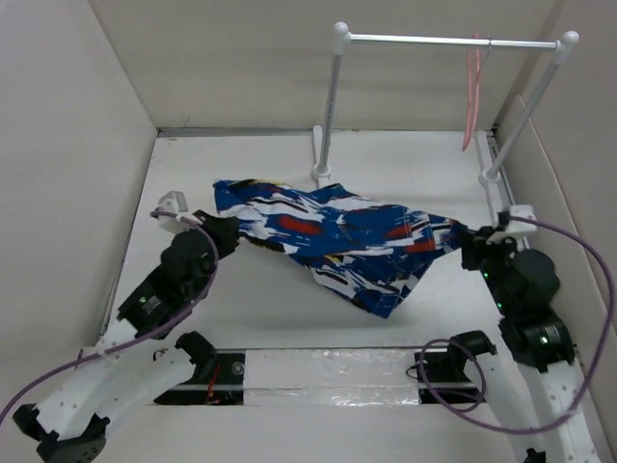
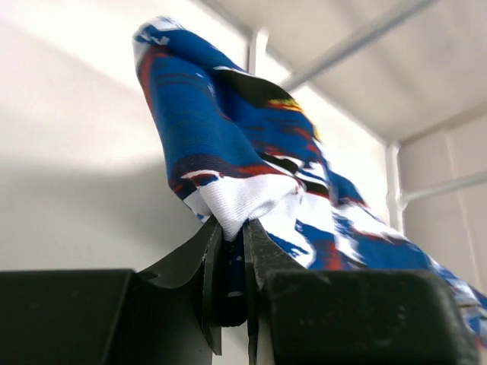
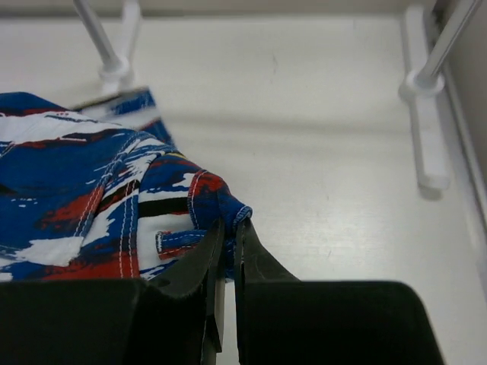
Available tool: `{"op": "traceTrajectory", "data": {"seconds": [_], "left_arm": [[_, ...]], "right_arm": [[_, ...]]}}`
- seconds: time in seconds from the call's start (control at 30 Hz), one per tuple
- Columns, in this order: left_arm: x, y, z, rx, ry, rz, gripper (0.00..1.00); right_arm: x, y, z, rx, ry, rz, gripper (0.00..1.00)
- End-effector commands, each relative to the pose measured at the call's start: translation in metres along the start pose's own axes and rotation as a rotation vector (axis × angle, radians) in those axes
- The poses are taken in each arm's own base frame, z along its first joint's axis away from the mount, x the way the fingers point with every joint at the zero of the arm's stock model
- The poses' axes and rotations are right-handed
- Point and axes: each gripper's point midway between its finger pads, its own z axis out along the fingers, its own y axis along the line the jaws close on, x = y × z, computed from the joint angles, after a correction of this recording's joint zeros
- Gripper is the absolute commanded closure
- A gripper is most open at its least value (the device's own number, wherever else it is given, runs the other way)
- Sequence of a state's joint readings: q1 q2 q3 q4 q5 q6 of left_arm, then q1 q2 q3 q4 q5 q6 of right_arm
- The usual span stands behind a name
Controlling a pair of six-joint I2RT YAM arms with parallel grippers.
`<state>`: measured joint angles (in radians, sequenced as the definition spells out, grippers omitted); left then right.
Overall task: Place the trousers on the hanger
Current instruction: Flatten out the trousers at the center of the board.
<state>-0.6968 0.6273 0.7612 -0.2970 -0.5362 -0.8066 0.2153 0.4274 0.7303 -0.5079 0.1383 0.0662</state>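
The blue splash-patterned trousers (image 1: 337, 236) are stretched between both arms above the white table, sagging in the middle. My left gripper (image 1: 228, 234) is shut on their left end; its wrist view shows the fabric (image 2: 228, 144) pinched between the fingers at the gripper (image 2: 233, 228). My right gripper (image 1: 469, 241) is shut on their right end; the right wrist view shows a hemmed edge of the trousers (image 3: 114, 205) clamped at the gripper (image 3: 230, 228). The pink hanger (image 1: 471, 92) hangs from the rack's silver rail at the far right, apart from both grippers.
A rack with white posts (image 1: 331, 106) and a silver rail (image 1: 448, 40) stands at the back of the table; its right post (image 1: 525, 106) and base (image 3: 426, 114) are near my right arm. White walls close in on the left, back and right.
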Motion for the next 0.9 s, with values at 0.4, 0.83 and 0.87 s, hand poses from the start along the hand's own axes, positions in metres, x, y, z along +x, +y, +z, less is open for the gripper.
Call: {"op": "traceTrajectory", "data": {"seconds": [0.4, 0.83, 0.87], "left_arm": [[-0.112, 0.012, -0.070, -0.172, -0.135, 0.269, 0.39], [0.096, -0.044, 0.070, 0.039, 0.278, 0.281, 0.48], [0.107, -0.028, 0.067, -0.006, 0.287, 0.275, 0.48]], "right_arm": [[-0.102, -0.001, -0.115, -0.061, -0.207, -0.064, 1.00], [-0.045, -0.080, 0.031, 0.490, -0.071, 0.118, 1.00], [-0.039, -0.097, 0.032, 0.555, -0.062, 0.115, 1.00]]}}
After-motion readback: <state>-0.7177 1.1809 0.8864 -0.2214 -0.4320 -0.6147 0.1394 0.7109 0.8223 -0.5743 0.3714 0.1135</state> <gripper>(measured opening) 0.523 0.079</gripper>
